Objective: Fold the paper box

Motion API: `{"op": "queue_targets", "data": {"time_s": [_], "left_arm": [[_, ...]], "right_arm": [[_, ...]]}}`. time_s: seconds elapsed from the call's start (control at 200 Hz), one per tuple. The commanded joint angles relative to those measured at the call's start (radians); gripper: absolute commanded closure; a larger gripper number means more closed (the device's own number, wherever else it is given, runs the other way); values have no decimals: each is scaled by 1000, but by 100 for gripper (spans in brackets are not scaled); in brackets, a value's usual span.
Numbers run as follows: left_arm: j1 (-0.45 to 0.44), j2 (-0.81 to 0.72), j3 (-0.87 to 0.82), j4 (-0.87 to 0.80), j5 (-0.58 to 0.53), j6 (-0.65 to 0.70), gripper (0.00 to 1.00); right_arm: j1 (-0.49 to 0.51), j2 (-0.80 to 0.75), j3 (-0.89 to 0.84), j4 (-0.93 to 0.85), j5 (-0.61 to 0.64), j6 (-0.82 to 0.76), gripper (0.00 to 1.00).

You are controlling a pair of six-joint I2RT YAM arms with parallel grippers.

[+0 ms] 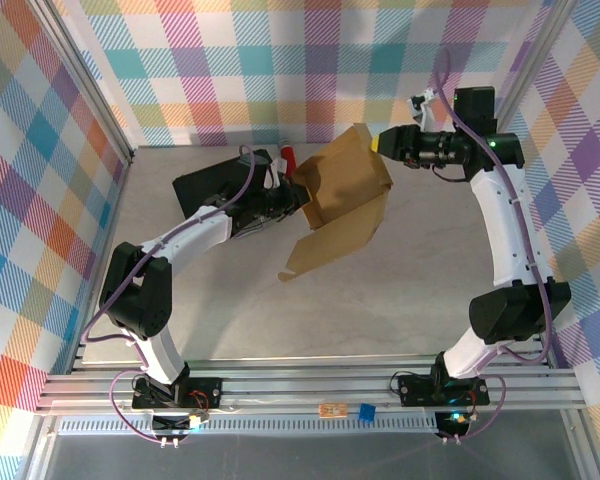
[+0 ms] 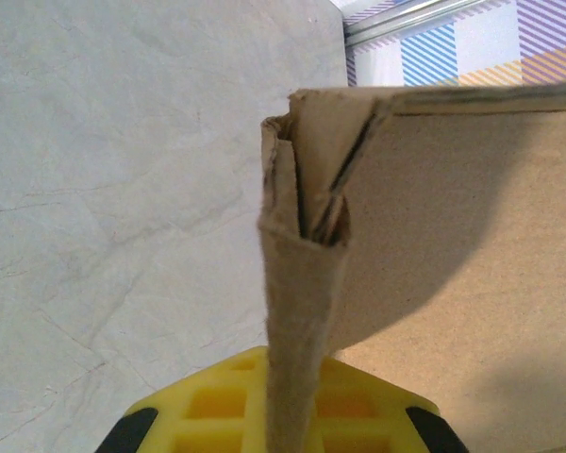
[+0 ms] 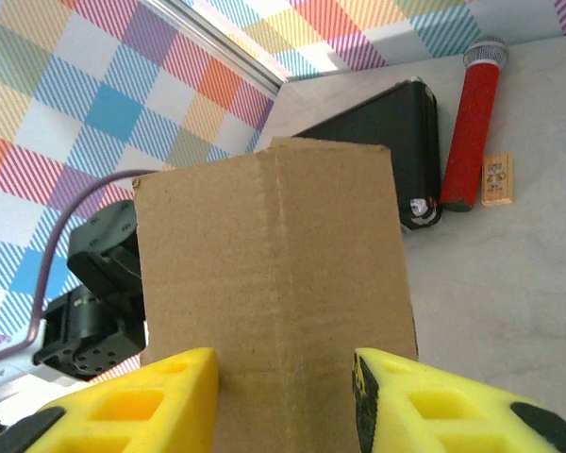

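Clamping, left end effector [image 2: 297, 408]: clenched on a doubled side wall of the plain brown corrugated cardboard paper box [image 2: 434, 236]. In the left wrist view the wall's edge runs straight up between the two yellow fingers [image 2: 208, 408].
Left end effector from above [image 1: 288, 203]: at the left side of the paper box [image 1: 345, 185], reaching in from the left.
Right end effector [image 3: 285, 396]: released, with its yellow fingers [image 3: 151, 401] spread apart and nothing pinched between them.
Panel at the right end effector: a broad, creased face of the paper box [image 3: 274, 255] stands upright just beyond the fingertips and is wider than the gap between them. Whether the tips touch it cannot be told.
Right end effector from above [image 1: 380, 143]: at the far right upper corner of the paper box.
Paper box, place: seen against the far half of the grey marbled worktop [image 1: 410, 290], between the two end effectors. Whether its base rests flat cannot be told.
Paper box, shape: partly formed, with raised walls around a shallow hollow and one large flap [image 1: 330, 248] slanting out toward the near side.
Black rectangular case [image 1: 215, 185]: on the worktop to the left of the paper box, behind the left arm.
Small red cylinder [image 3: 472, 132]: lying just beside the black rectangular case [image 3: 396, 142].
Small pale wooden block [image 3: 496, 179]: just beside the small red cylinder.
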Motion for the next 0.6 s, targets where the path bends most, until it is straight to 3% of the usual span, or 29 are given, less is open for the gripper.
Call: {"op": "queue_targets", "data": {"time_s": [0.0, 0.24, 0.595], "left_arm": [[9, -2, 39, -18, 31, 29, 100], [9, -19, 45, -46, 32, 53, 100], [8, -52, 72, -129, 12, 121, 100]], "right_arm": [[17, -4, 28, -57, 43, -73, 59], [55, 8, 39, -90, 125, -130, 60], [176, 44, 86, -145, 460, -249, 59]]}}
